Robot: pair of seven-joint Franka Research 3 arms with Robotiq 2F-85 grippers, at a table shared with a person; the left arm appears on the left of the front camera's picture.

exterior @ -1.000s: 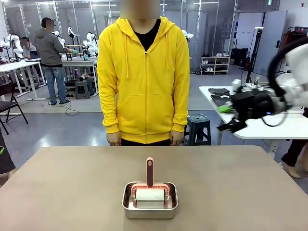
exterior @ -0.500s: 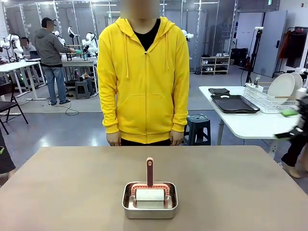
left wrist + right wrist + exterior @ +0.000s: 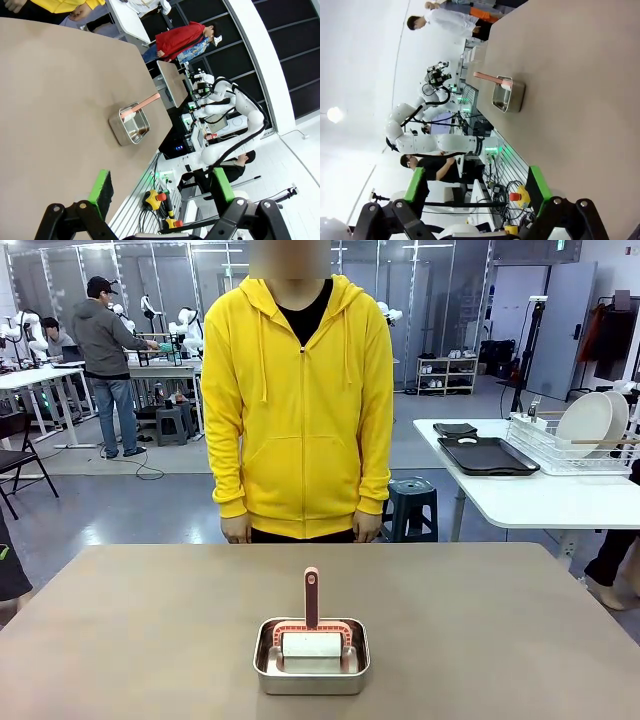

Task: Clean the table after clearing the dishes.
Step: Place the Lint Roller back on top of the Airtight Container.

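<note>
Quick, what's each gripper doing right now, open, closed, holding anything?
Left gripper: open, holding nothing.
Right gripper: open, holding nothing.

The front camera sits low at the robot's side of the worktop point(image 3: 150, 630) and looks straight across it at a person in a yellow hoodie point(image 3: 300, 400) standing at the far edge, with a small steel pan point(image 3: 311, 655) close in the foreground. The left wrist camera looks along its own two fingers point(image 3: 101, 190) from off the worktop's edge, rolled sideways, seeing the pan point(image 3: 130, 123) from farther away. The right wrist camera does the same from the opposite side, its fingers point(image 3: 537, 185) at the bottom, the pan point(image 3: 508, 96) at mid-distance. All three views share the pan and the worktop.
</note>
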